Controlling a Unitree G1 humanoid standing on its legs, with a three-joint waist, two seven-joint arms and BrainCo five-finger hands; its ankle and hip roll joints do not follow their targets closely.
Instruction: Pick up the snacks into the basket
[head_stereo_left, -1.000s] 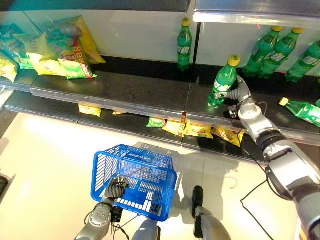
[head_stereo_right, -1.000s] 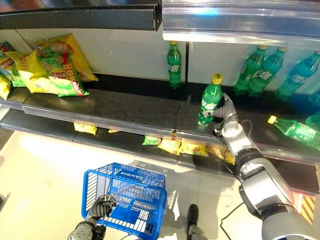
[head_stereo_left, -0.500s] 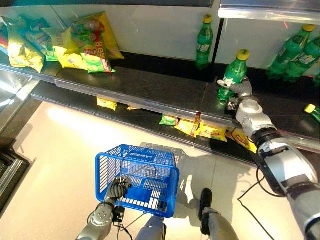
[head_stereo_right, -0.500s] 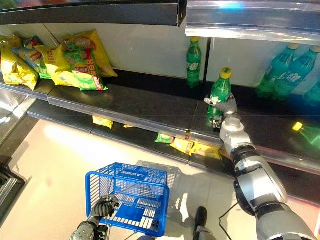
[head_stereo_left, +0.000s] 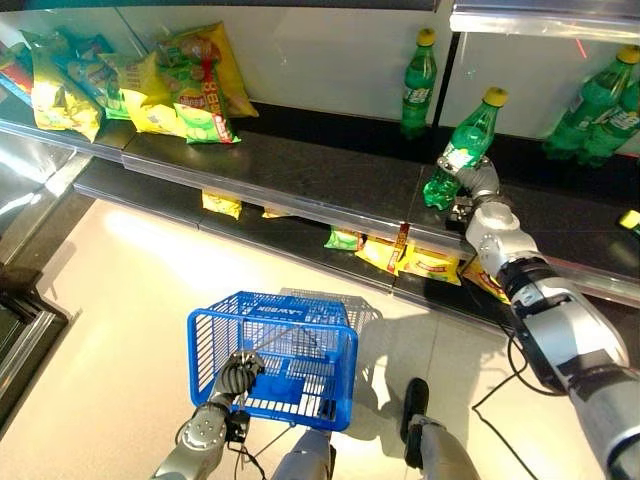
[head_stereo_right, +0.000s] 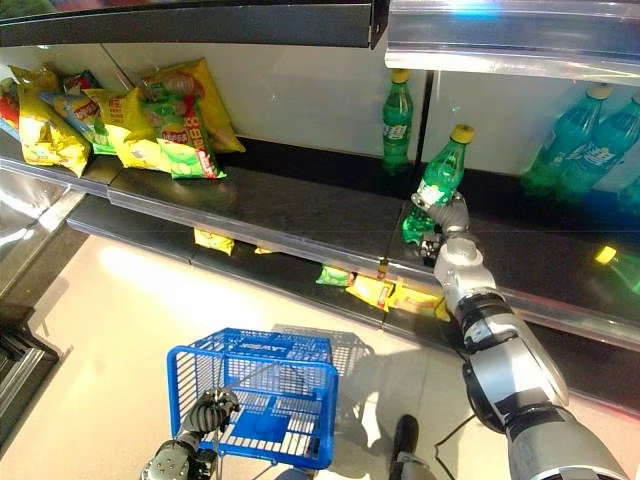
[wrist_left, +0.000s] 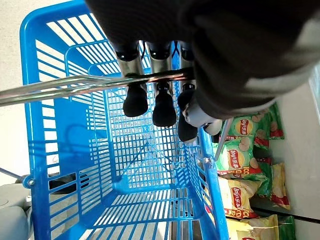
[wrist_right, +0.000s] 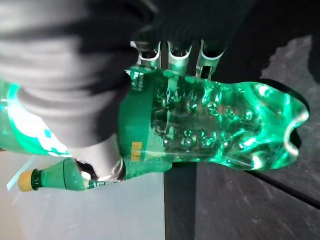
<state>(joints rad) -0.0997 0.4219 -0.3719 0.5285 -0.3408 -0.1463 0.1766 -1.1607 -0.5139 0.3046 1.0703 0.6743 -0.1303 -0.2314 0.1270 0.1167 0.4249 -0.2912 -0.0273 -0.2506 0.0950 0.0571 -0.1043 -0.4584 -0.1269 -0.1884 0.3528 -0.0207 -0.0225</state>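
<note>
Right hand (head_stereo_left: 478, 186) clenched round tilted green soda bottle (head_stereo_left: 462, 148); lift clear of shelf lip. Left hand (head_stereo_left: 236, 375) gripping blue basket (head_stereo_left: 272, 352) handle; hold level.

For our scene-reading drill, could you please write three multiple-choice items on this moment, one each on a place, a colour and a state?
1. Where is the right hand?
A. in the basket
B. at the dark shelf, round a green bottle
C. on the floor

2. What colour is that bottle's cap?
A. yellow
B. red
C. white

3. How does the held bottle stand?
A. flat on its side
B. upside down
C. tilted, cap leaning away from upright

Answers: 1 B, the fingers wrap its lower part at the shelf; 2 A, the cap shows yellow; 3 C, it leans, while the left hand grips the blue basket's metal handle.
</note>
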